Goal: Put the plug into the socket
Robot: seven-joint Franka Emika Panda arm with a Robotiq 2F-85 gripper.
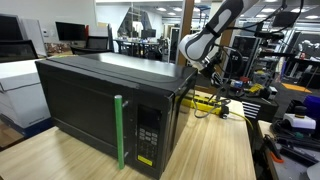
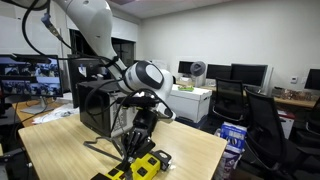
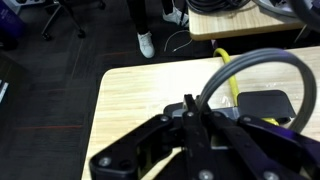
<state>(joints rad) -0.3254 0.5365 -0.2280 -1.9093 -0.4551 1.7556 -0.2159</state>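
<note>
The yellow power strip [image 2: 143, 166] lies at the table's near end in an exterior view. It also shows behind the microwave in an exterior view [image 1: 205, 99], and its yellow cord shows in the wrist view [image 3: 229, 76]. My gripper [image 2: 134, 148] points down just above the strip. In the wrist view my gripper [image 3: 188, 108] has its fingers drawn together on a small dark plug [image 3: 187, 101]. A grey cord [image 3: 262, 57] arcs up from the plug. The outlet openings are hidden under the fingers.
A black microwave [image 1: 100, 100] with a green handle [image 1: 119, 130] takes up much of the wooden table [image 1: 215, 150]. A black block [image 3: 265, 103] lies beside the strip. A black cord [image 2: 100, 150] trails on the table. Office chairs [image 2: 265, 120] and desks stand around.
</note>
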